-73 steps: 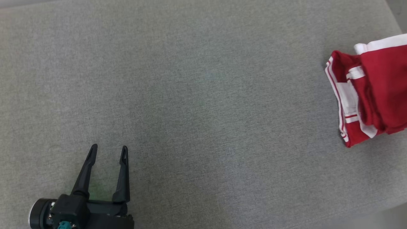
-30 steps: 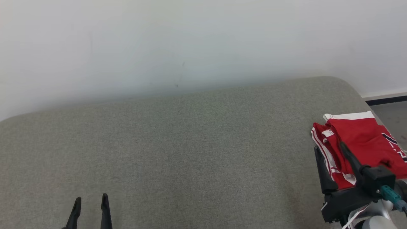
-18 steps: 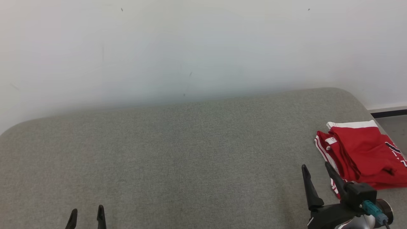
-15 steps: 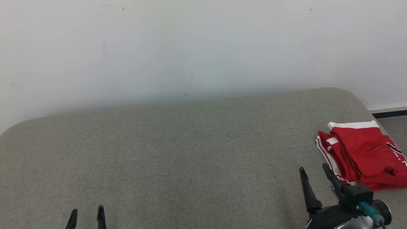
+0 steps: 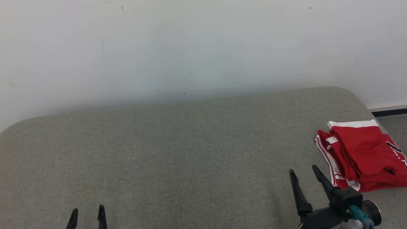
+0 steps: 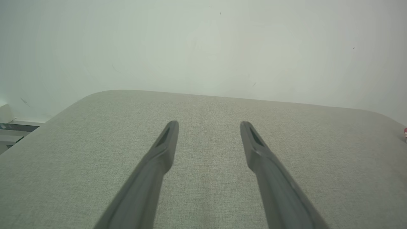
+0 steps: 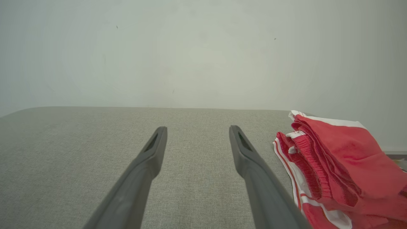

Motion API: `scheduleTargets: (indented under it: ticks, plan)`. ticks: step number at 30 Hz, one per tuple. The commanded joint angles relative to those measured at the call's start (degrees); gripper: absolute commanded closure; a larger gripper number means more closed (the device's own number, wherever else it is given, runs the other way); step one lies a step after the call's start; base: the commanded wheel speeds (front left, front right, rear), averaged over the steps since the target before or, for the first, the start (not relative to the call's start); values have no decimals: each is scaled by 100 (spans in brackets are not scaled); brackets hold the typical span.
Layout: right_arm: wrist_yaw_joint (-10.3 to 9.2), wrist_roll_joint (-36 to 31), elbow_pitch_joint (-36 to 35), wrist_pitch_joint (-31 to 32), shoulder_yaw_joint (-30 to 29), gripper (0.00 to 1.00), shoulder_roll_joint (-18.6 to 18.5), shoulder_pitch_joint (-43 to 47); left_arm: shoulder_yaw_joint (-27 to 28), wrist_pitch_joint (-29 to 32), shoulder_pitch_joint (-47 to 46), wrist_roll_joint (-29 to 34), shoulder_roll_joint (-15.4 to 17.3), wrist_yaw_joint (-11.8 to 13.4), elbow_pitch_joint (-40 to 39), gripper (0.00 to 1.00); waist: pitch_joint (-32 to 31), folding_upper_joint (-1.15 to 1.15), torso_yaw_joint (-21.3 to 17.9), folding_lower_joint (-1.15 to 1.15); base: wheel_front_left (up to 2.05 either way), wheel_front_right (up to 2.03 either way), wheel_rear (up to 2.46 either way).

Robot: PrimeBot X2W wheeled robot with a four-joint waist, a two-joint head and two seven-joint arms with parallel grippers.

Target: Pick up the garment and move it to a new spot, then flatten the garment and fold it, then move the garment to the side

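Note:
The garment (image 5: 362, 152) is a red piece with white stripes, lying folded at the right end of the grey upholstered surface (image 5: 178, 152). It also lies at the right in the right wrist view (image 7: 330, 165). My right gripper (image 5: 303, 171) stands open just left of and nearer than the garment, apart from it, with nothing between its fingers (image 7: 244, 149). My left gripper (image 5: 87, 212) is open at the bottom left, over bare fabric, and its fingers (image 6: 165, 143) hold nothing.
A pale wall (image 5: 190, 47) rises behind the surface. Beyond the surface's rounded right end, grey floor (image 5: 392, 125) and a dark baseboard (image 5: 388, 112) show. The surface's left corner (image 6: 63, 111) curves off near a white object (image 6: 4, 113).
The head camera tilted up from the surface to take in the wall. Over the last second my right gripper drew back and left, off the garment. The left gripper moved too, rising a little.

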Motion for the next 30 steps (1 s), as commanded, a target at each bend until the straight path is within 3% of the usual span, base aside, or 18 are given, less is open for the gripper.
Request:
scheduleTargets:
  ticks: [1, 23, 24, 30]
  plan:
    - [-19, -42, -6, -42, 3, 0, 46, 60, -1, 3, -13, -19, 1, 15, -4, 0, 9, 0, -1, 0, 0, 0, 0]
    - [-19, -77, 143, -76, -19, 0, 207, 44, -34, 3, -2, -18, 1, 119, -19, 0, 80, 0, 30, 0, 0, 0, 0]
    - [0, -70, 155, -39, -12, 100, 186, 45, -40, 1, -6, -35, -3, 116, 17, 100, 82, 0, 31, 0, 0, 0, 0]
    - [0, -27, 461, -17, -2, 100, 201, 327, -43, 51, 50, -92, -56, 114, 339, 100, 85, 0, 33, 0, 0, 0, 0]
